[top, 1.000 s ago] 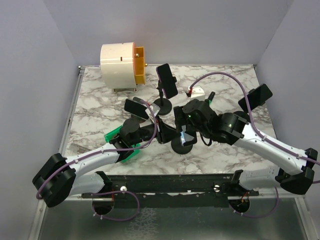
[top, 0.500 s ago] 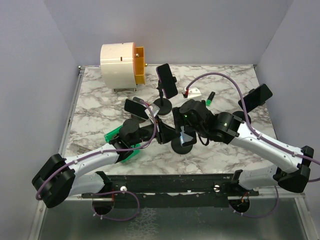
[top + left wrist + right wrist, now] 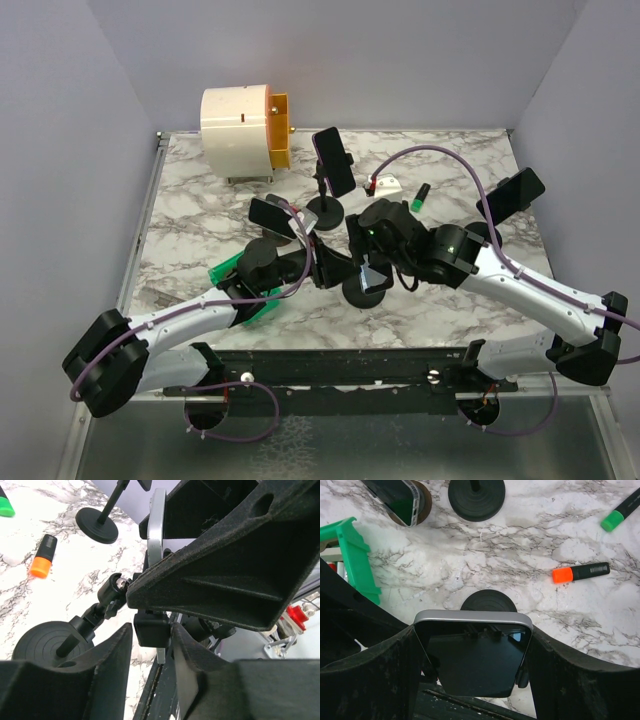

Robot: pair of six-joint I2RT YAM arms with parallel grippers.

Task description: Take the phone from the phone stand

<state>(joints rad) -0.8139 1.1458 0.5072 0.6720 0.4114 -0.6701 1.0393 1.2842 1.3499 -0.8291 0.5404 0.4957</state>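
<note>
A phone (image 3: 472, 655) with a silver rim and dark screen sits on the black phone stand, whose round base (image 3: 488, 601) shows behind it. My right gripper (image 3: 472, 652) is shut on the phone, one finger on each long side. In the top view the phone (image 3: 372, 276) is at the table's middle front. My left gripper (image 3: 152, 636) is slightly open around the phone stand's clamp block (image 3: 152, 627), just under the phone's silver edge (image 3: 156, 545). The stand's ball joint (image 3: 116, 586) and base (image 3: 47, 640) lie to its left.
A second phone on a stand (image 3: 335, 160) is behind, and a third phone (image 3: 272, 215) lies to the left. A white and orange drum (image 3: 243, 125) is at the back left, with a green part (image 3: 240, 285) by my left arm. Orange marker (image 3: 580, 572), green marker (image 3: 620, 512).
My right gripper has shifted slightly left onto the phone, uncovering the green marker behind it. The left arm has not moved.
</note>
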